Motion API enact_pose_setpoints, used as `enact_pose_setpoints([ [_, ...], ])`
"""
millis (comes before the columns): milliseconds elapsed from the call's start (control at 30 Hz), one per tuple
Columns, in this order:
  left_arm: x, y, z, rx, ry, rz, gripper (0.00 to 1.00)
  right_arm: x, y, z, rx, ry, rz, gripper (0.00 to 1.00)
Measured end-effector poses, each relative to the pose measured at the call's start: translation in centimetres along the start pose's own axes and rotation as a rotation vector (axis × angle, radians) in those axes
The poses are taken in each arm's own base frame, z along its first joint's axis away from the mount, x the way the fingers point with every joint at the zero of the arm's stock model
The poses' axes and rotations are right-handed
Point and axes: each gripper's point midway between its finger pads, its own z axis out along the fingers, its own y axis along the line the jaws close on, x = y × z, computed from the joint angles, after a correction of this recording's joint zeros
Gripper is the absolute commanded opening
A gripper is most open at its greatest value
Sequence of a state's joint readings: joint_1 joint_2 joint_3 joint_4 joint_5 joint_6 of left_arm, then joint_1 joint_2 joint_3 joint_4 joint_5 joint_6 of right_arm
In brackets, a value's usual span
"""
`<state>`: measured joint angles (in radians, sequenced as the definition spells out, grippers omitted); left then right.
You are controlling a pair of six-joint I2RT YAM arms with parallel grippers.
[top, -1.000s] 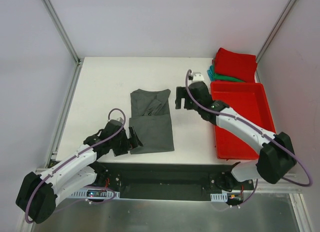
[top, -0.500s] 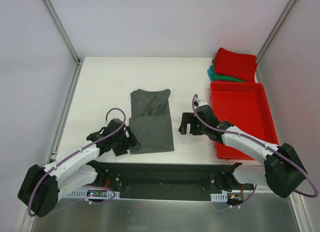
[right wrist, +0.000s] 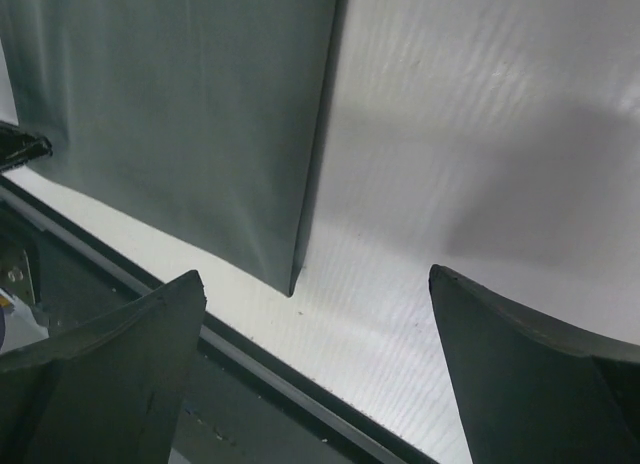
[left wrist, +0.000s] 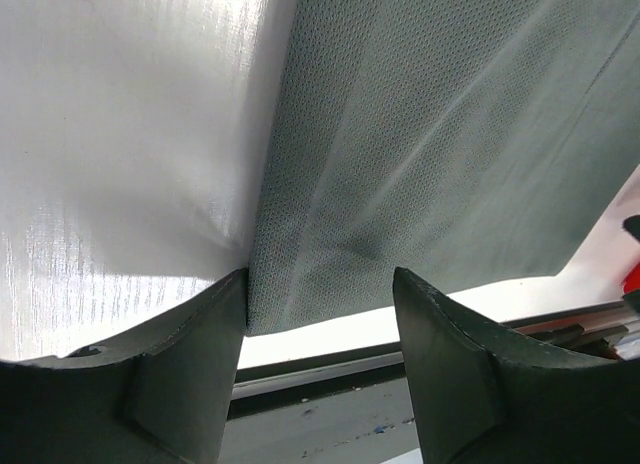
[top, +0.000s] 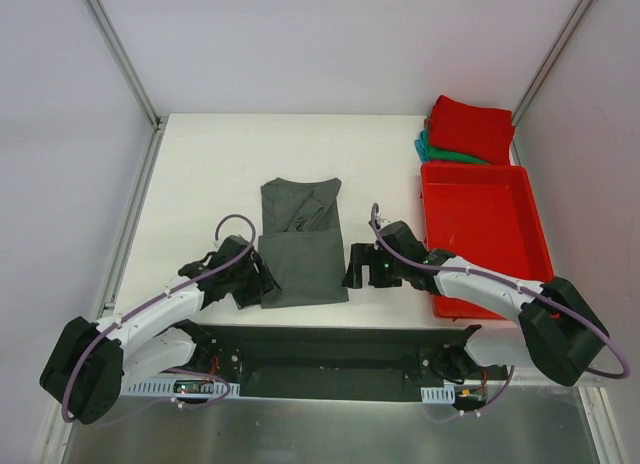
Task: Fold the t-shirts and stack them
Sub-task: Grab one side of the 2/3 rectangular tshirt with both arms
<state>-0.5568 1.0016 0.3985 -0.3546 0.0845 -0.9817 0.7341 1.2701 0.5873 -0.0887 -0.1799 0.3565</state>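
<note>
Charcoal-grey cloth marks the t-shirt (top: 303,242) in the overhead view, where it is laid partly folded at the middle of the white table (top: 200,174), its long axis running from the bottom of the frame towards the top. The left gripper (top: 262,283) is seen at its lower left corner and the right gripper (top: 357,270) just beside its lower right corner, so the near hem is flanked by both. At the upper right, a folded red t-shirt (top: 472,127) is stacked on a teal one (top: 428,147), beyond the red plastic tray (top: 431,284).

In the left wrist view, the grey t-shirt (left wrist: 420,134) fills the upper right, and its corner is found between the partly spread fingers (left wrist: 180,364); one finger is set against the cloth's edge, but no pinch is made yet.

In the right wrist view, the jaws are spread wide. The shirt (right wrist: 180,114) lies at the upper left, its corner pointing down into the gap, nearer the left finger (right wrist: 110,374); bare table is seen under the rest.

A pinch at both near corners is judged to come next, so that the hem can be carried along the long axis. The left arm is the better placed.
</note>
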Motion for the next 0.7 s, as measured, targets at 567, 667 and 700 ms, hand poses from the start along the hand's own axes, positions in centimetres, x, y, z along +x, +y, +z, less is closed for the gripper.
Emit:
enact_pose_setpoints([
  [567, 1.6, 1.9, -1.0, -0.048, 0.047, -0.021, 0.36, 4.8, 1.9, 0.7, 0.008, 0.1, -0.078, 0.65],
  [667, 1.8, 2.3, -1.0, -0.067, 0.057, -0.026, 0.35, 5.1, 1.8, 1.0, 0.023, 0.105, -0.069, 0.59],
  [700, 1.9, 2.4, -1.0, -0.072, 0.06, -0.026, 0.34, 5.1, 1.9, 1.2, 0.023, 0.105, -0.069, 0.58],
])
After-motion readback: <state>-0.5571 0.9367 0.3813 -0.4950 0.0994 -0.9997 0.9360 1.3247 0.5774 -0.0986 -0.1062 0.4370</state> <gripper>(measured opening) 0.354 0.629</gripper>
